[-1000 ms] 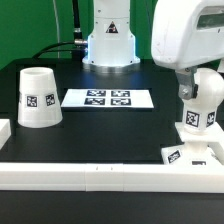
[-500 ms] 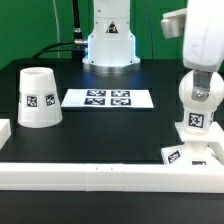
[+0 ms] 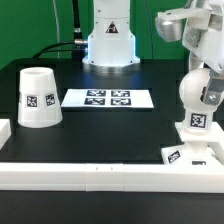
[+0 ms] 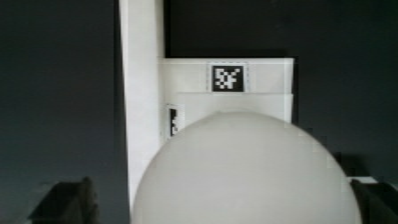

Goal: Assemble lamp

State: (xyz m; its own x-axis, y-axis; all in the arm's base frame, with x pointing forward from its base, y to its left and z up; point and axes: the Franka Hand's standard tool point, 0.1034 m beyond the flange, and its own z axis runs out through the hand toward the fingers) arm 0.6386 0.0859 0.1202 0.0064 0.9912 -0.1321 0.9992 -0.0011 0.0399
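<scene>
The round-headed bulb (image 3: 200,98) stands upright on the flat square base (image 3: 192,153) at the exterior view's right, just behind the front rail. In the wrist view the bulb's head (image 4: 240,170) fills the space between my fingers, with the base (image 4: 267,80) beyond it. My gripper (image 4: 217,203) is open, with a dark gap between the left finger (image 4: 71,200) and the bulb. My hand (image 3: 190,25) is above the bulb. The tapered shade (image 3: 38,97) stands mouth down at the left, far from my gripper.
The marker board (image 3: 108,98) lies flat mid-table. A long white rail (image 3: 100,175) runs along the front edge and shows in the wrist view (image 4: 141,90). A white rail end (image 3: 4,130) sits at the left. The robot's pedestal (image 3: 108,42) stands at the back.
My hand has stayed above the bulb. The bulb stays upright on the base. The shade has not moved.
</scene>
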